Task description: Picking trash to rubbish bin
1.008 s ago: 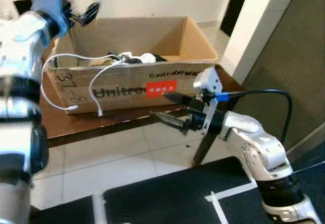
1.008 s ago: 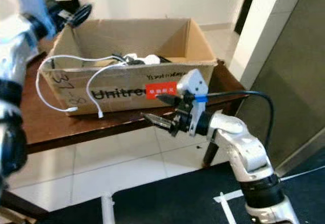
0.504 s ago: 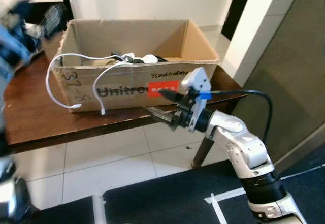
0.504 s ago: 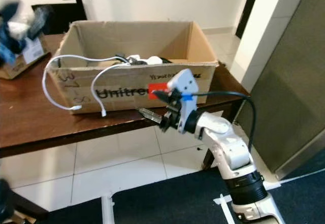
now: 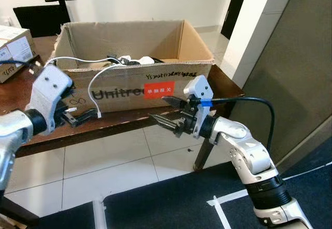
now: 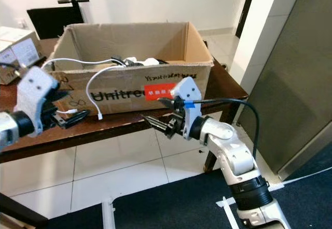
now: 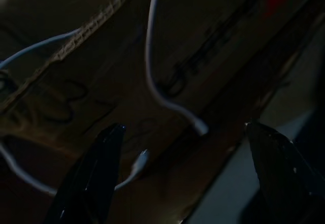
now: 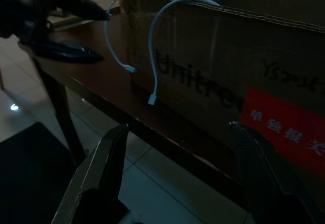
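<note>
The box (image 5: pixel 136 65) stands open on the counter (image 5: pixel 31 89), holding cables and white items; two white cables (image 5: pixel 101 81) hang over its front wall, above the black lettering and beside the red label (image 5: pixel 159 89). The left end effector (image 5: pixel 72 116) is at the counter's front edge, just before the box's front corner, fingers spread and empty, the cable ends (image 7: pixel 200 127) hanging between them in its wrist view. The right end effector (image 5: pixel 168 112) is held just in front of the red label, out past the counter edge, fingers (image 8: pixel 96 178) parted and holding nothing. A smaller carton (image 5: pixel 13 44) sits far beyond the left end effector.
</note>
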Tool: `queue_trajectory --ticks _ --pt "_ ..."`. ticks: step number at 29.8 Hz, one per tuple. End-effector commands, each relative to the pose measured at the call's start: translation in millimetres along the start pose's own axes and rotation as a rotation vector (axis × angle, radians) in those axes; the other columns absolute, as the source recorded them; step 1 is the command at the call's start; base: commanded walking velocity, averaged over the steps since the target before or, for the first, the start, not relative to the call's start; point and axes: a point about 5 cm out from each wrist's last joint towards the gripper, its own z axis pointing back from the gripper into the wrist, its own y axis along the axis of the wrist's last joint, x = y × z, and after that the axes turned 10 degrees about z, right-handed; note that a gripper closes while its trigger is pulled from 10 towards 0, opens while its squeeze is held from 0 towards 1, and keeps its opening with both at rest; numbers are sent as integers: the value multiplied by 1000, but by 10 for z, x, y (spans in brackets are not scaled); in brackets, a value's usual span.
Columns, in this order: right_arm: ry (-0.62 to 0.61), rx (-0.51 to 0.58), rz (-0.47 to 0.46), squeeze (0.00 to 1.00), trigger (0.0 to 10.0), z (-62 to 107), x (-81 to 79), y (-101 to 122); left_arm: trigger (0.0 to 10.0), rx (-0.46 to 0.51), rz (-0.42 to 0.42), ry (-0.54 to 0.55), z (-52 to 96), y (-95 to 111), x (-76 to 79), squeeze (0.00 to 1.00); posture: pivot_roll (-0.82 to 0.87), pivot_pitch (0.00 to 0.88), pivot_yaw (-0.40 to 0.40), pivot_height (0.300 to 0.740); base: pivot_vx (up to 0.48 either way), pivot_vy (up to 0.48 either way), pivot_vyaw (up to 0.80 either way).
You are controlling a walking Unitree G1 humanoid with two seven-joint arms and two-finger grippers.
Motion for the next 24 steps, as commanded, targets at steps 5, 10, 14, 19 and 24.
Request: queue_trajectory --ticks 5,10,14,19,24 --pt "12 -5 10 0 10000 -6 -39 -33 10000 104 62 262 -17 39 -67 1000 31 139 -6 740 0 0 0" --pt "20 -6 11 0 10000 -7 -45 -39 10000 130 204 327 -103 -83 2 1000 31 139 -10 740 0 0 0" --pt "21 -11 14 0 10000 -4 -51 -51 10000 139 260 336 -126 -121 34 1000 29 139 -8 740 0 0 0" --pt "14 -24 21 0 10000 1 -89 -93 10000 149 319 333 -173 -117 116 0 27 141 -5 740 0 0 0" --pt "14 -29 21 0 10000 3 -108 -108 10000 167 299 343 -176 -66 118 0 31 142 -3 740 0 0 0"
